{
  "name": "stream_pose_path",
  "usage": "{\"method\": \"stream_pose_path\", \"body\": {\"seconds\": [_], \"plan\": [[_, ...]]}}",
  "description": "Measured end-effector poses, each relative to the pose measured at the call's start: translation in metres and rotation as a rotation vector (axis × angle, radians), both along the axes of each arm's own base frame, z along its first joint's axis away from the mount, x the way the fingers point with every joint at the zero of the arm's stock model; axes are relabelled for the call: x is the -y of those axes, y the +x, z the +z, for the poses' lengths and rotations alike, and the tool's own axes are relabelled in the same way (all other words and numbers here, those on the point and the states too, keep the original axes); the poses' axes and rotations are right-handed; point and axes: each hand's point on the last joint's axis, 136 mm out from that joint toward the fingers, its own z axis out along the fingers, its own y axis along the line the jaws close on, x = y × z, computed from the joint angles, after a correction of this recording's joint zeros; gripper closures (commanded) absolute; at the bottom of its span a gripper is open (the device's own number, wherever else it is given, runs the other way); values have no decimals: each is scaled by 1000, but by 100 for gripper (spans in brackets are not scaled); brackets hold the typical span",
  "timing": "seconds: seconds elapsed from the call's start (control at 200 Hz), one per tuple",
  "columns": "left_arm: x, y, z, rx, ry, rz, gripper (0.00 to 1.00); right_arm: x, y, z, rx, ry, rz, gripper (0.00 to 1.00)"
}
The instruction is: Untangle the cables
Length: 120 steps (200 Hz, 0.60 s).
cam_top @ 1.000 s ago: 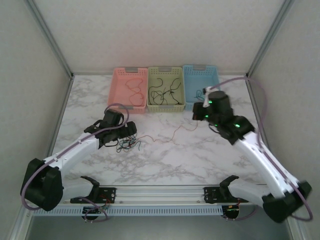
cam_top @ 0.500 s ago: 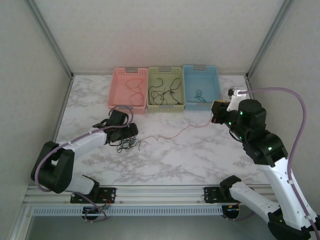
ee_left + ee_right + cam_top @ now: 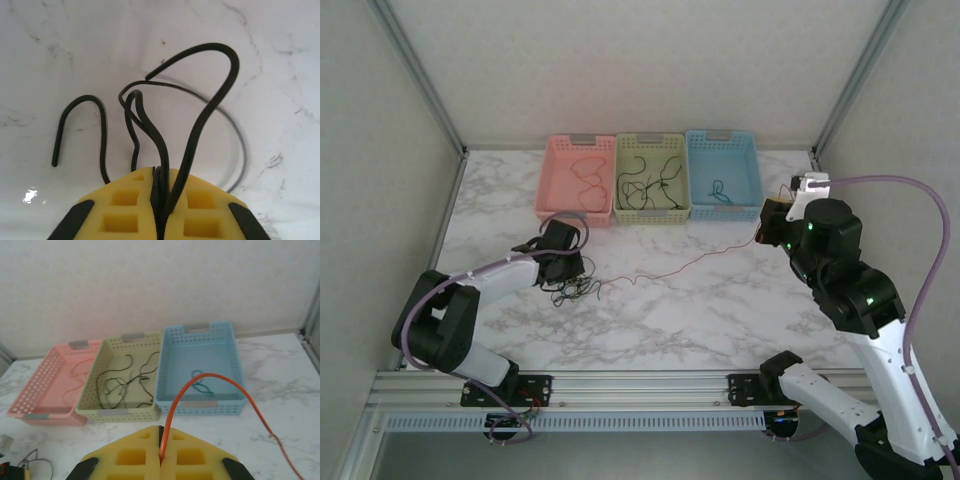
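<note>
A small tangle of cables (image 3: 576, 288) lies on the marble table at left of centre. My left gripper (image 3: 566, 272) is down on it, and in the left wrist view the yellow fingers (image 3: 125, 200) are shut on two black cables (image 3: 200, 120) that loop outward. A thin red-orange cable (image 3: 680, 264) runs from the tangle up to my right gripper (image 3: 772, 224), raised at the right. The right wrist view shows that gripper (image 3: 161, 430) shut on the red-orange cable (image 3: 210, 376), which arcs up and off to the right.
Three baskets stand in a row at the back: pink (image 3: 542, 190) with a red cable, yellow-green (image 3: 617, 185) with several black cables (image 3: 120, 385), blue (image 3: 757, 178) with a teal cable (image 3: 201, 382). Metal frame posts and walls close in both sides.
My left gripper has shut on black cables in the tangle. The right gripper has moved right and away with the red-orange cable, drawing it out longer across the table.
</note>
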Motion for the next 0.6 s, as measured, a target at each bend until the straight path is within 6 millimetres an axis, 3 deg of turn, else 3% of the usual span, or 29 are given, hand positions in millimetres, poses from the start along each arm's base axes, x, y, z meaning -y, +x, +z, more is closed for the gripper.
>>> {"method": "stream_pose_path", "body": {"seconds": [0.02,0.05,0.13,0.205,0.305,0.375,0.485,0.601], "plan": [[-1,0,2,2,4,-2,100,1,1,-3,-5,-2,-10,100],[-1,1,5,8,7,-2,100,2,4,-11,-24,-8,-21,91],[-2,3,19,34,10,-3,100,1,12,-47,-113,-31,-44,55],[-4,4,37,70,12,-3,100,-3,20,-93,-235,-70,-52,43],[-6,6,64,125,7,-7,100,-14,23,-154,-406,-110,-27,38],[-8,7,82,162,4,-8,100,-22,18,-177,-475,-110,13,38],[-9,4,106,201,-6,-17,100,-46,14,-183,-499,-39,131,38],[-11,0,131,238,-13,-28,100,-91,15,-186,-502,27,312,37]]}}
